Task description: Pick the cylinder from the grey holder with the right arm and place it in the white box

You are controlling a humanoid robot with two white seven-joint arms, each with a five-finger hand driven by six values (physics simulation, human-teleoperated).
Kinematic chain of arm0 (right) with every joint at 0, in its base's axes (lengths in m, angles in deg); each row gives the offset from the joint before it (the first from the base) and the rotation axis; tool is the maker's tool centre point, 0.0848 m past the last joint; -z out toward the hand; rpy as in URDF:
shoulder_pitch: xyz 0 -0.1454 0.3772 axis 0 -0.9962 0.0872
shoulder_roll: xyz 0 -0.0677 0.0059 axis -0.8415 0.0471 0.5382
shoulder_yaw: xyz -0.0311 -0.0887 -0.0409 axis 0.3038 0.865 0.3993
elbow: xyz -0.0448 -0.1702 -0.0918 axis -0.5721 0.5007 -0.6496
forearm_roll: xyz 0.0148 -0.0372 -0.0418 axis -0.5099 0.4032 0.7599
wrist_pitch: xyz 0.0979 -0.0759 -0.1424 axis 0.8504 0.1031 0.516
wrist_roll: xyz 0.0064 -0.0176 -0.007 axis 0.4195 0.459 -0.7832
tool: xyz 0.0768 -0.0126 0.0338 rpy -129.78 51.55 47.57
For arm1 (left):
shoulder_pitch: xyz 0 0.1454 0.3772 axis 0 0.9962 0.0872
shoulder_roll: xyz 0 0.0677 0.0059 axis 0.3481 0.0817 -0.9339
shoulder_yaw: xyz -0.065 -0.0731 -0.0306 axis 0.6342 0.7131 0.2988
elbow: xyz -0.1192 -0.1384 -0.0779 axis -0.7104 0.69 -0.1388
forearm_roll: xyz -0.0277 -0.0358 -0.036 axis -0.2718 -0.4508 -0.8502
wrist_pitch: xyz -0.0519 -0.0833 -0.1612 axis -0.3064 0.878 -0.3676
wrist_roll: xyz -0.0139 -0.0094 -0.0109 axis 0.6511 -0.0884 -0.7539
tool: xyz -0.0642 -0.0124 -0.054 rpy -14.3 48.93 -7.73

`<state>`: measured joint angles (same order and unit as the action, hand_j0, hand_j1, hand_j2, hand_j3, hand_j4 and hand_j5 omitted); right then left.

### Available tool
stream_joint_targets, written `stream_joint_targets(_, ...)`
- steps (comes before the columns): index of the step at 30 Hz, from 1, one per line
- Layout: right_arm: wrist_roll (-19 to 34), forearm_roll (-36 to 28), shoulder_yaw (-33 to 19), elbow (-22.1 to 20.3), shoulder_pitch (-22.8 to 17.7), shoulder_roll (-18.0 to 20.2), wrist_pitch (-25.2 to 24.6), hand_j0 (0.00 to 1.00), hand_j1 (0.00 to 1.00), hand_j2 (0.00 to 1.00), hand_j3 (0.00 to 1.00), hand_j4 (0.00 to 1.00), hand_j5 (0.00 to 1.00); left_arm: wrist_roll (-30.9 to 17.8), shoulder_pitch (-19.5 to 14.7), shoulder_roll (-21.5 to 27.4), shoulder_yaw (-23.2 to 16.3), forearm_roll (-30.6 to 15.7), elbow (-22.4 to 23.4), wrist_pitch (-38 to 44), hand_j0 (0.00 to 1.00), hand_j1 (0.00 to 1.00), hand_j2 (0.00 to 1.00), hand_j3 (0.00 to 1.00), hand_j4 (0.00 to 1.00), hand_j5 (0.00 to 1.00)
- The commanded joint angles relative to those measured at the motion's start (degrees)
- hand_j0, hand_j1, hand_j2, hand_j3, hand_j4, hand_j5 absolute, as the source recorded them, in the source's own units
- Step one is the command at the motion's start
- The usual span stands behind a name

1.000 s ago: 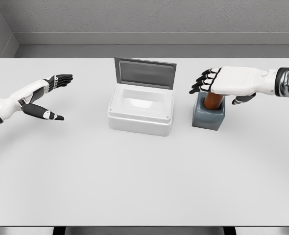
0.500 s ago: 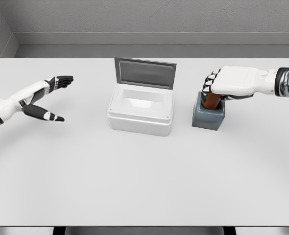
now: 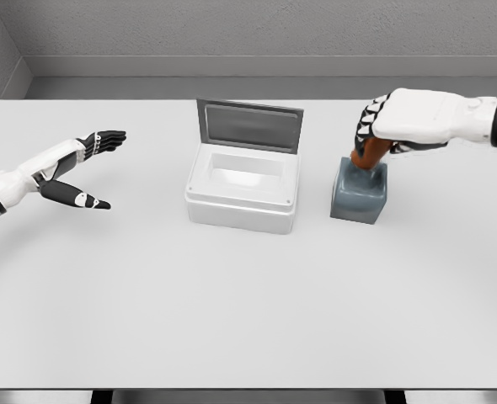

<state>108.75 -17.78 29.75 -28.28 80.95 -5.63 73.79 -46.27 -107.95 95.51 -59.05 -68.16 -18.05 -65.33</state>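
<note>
A brown cylinder (image 3: 368, 156) is held tilted just above the grey holder (image 3: 359, 192) on the right of the table, its lower end out of the holder's opening. My right hand (image 3: 382, 126) is shut on the cylinder's upper part and hides its top. The white box (image 3: 244, 187) sits at the table's middle, left of the holder, with its grey lid (image 3: 249, 125) raised at the back and its inside showing nothing. My left hand (image 3: 84, 168) hovers open over the table's left side, far from the box.
The white table (image 3: 232, 295) spreads wide in front of the box and holder. A grey wall runs along its far edge. The gap between box and holder is narrow.
My right hand closed its fingers around the cylinder, then rose and shifted slightly right, drawing the cylinder fully out of the holder. The left arm stayed still.
</note>
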Motion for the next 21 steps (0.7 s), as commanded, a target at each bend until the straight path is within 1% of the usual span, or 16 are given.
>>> stream_joint_targets(1,0.0,-1.7,-0.4,-1.3,0.0,-0.2,-0.2,0.49,0.49,0.49,0.49,0.49,0.49,0.0,0.0,0.1,0.1,-0.4,0.0,0.1,1.0,1.0,1.0,1.0,1.0,1.0)
stream_joint_targets(6,0.0,-1.8,0.1,-2.3,1.4,-2.7,-0.2,0.49,0.49,0.49,0.49,0.49,0.49,0.0,0.0,0.0,0.1,-0.3,0.0,0.1,1.0,1.0,1.0,1.0,1.0,1.0)
stream_joint_targets(8,0.0,-1.8,0.1,-2.3,1.7,-3.5,-0.2,0.49,0.49,0.49,0.49,0.49,0.49,-0.1,0.0,-0.4,0.1,-0.1,0.0,0.1,1.0,1.0,1.0,1.0,1.0,1.0)
stream_joint_targets(11,0.0,-1.8,0.3,-2.3,2.5,-4.6,-0.2,0.49,0.49,0.49,0.49,0.49,0.49,-0.2,0.0,-0.7,-1.0,-0.1,-0.2,0.1,1.0,1.0,1.0,1.0,1.0,1.0)
stream_joint_targets(21,0.0,-1.7,1.6,-2.0,4.4,-8.4,-0.2,0.48,0.48,0.48,0.48,0.48,0.48,-0.3,0.0,-0.6,-1.0,-0.1,-0.2,0.1,1.0,1.0,1.0,1.0,1.0,1.0)
